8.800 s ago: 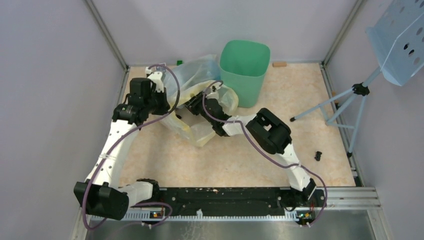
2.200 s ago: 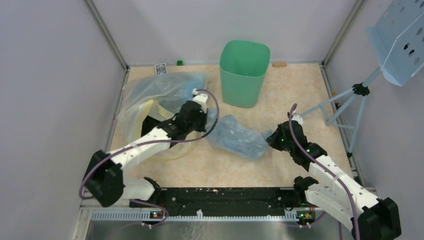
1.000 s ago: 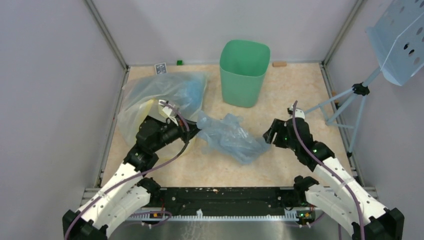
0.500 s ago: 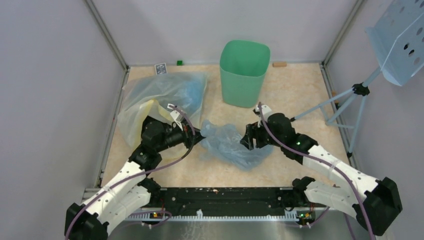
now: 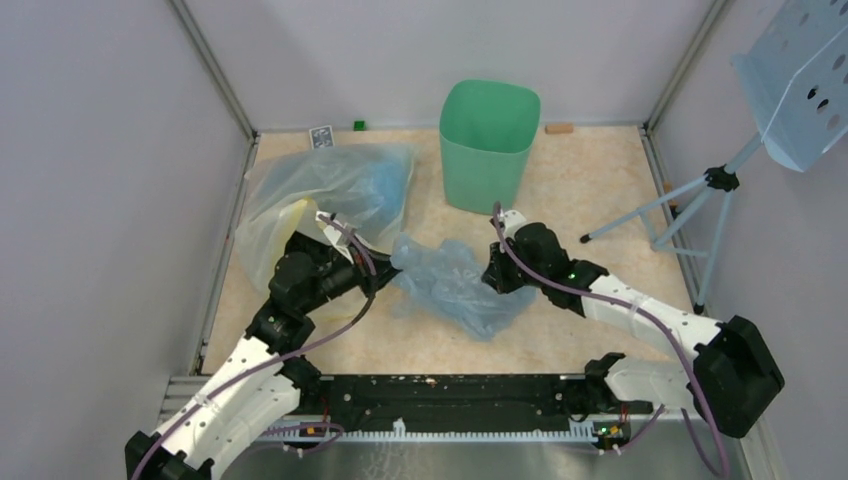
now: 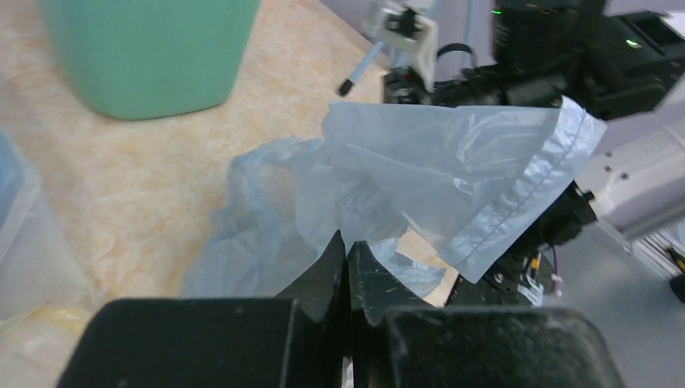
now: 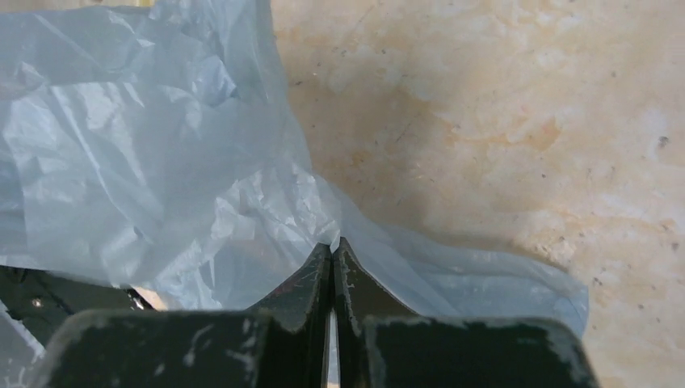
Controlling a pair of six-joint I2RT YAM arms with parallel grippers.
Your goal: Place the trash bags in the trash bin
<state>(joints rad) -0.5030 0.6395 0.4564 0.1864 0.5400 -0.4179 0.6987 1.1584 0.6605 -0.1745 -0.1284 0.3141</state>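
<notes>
A crumpled light-blue trash bag (image 5: 455,285) lies on the table between my two arms, below the mint-green trash bin (image 5: 489,145) that stands upright at the back. My left gripper (image 5: 385,263) is shut on the bag's left edge; in the left wrist view the plastic (image 6: 420,174) rises from the pinched tips (image 6: 347,242). My right gripper (image 5: 490,275) is shut on the bag's right side, and the right wrist view shows film (image 7: 161,162) pinched between its closed tips (image 7: 332,245).
A bigger clear bag with yellow tint (image 5: 320,195) lies at the back left beside the left arm. A light-blue stand on a tripod (image 5: 720,180) occupies the right side. Small bits sit along the back wall: a card (image 5: 320,135) and a wooden block (image 5: 559,127).
My right gripper moved left onto the blue bag and closed on it. The left gripper stayed shut on the bag's left edge and drew back slightly; the bag bunched up.
</notes>
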